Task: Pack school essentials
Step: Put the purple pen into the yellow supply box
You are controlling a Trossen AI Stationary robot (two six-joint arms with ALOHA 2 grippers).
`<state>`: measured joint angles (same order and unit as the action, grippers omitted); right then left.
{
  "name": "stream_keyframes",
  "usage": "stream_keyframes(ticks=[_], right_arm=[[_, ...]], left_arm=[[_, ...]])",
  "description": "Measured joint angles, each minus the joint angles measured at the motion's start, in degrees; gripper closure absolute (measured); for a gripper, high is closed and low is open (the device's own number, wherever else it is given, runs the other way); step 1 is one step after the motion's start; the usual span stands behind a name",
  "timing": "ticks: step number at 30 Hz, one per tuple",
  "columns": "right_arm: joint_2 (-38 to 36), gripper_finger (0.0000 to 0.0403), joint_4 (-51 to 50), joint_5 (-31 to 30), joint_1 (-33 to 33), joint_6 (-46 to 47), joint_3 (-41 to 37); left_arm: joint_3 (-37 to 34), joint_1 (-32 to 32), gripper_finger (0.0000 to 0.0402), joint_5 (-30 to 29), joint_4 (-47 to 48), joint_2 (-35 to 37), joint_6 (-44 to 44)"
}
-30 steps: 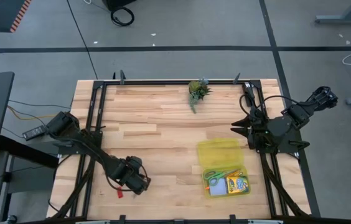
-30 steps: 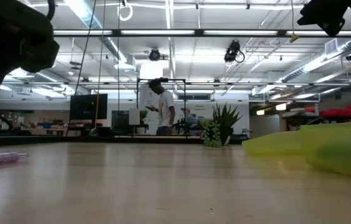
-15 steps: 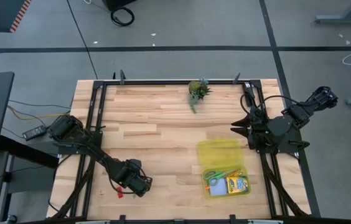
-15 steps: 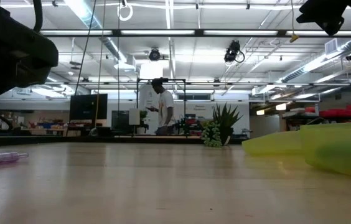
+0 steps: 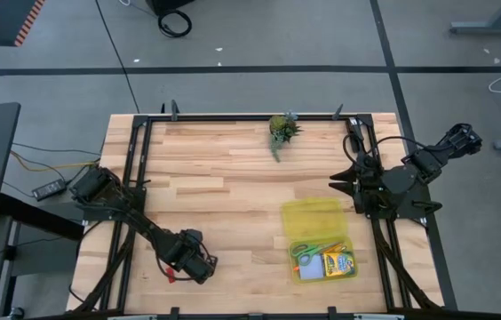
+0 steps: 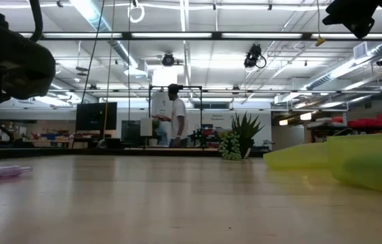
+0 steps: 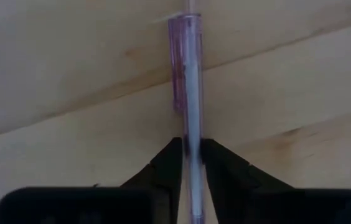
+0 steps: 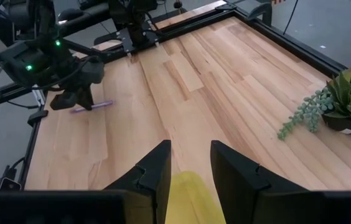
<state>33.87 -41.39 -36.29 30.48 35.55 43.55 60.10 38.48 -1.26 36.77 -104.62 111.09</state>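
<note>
Left gripper [image 5: 199, 264]: down at the counter's [image 5: 224, 187] near left corner, clenched on the pen [image 7: 188, 93]. Your wrist view shows the two fingers [image 7: 163, 165] pressed against the barrel from either side, with the pen running straight out ahead between them, its long axis in line with the gripper's reach. From the right wrist view the pen [image 8: 92, 106] lies flat on the wood under that gripper [image 8: 81, 99].

Pen: pinkish, translucent, at the near left, well apart from the case.

Case [image 5: 320, 240]: yellow, open, at the near right. It lies to the right of your loaded gripper, across about a third of the counter. Scissors [image 5: 314, 251], crayon box [image 5: 339, 263] and note pad [image 5: 311, 268] sit inside.

Right gripper [image 8: 191, 165]: released, fingers apart, holding nothing, parked at the right edge just beside the case. It is nearer the case; the left is the one with the pen, so the carry looks to be a rightward one.

Plant [image 5: 282, 130]: far edge, clear of that path.
</note>
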Motion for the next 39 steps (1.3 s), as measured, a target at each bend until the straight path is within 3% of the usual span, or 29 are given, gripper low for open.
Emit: stream_keyframes(ticks=[7, 22, 39], right_arm=[[0.0, 0.0283, 0.0, 0.3, 0.0, 0.0, 0.0], [0.0, 0.0283, -0.1, 0.9, 0.0, 0.2, 0.0], [3.5, 0.0283, -2.9, 3.4, 0.0, 0.1, 1.3]], left_arm=[[0.0, 0.4, 0.0388, -1.2, -1.2, 0.0, -3.5], [6.0, -4.5, 0.0382, -5.2, 0.8, 1.6, -20.1], [19.3, -18.9, 0.0380, -6.4, -8.0, -1.9, -47.7]])
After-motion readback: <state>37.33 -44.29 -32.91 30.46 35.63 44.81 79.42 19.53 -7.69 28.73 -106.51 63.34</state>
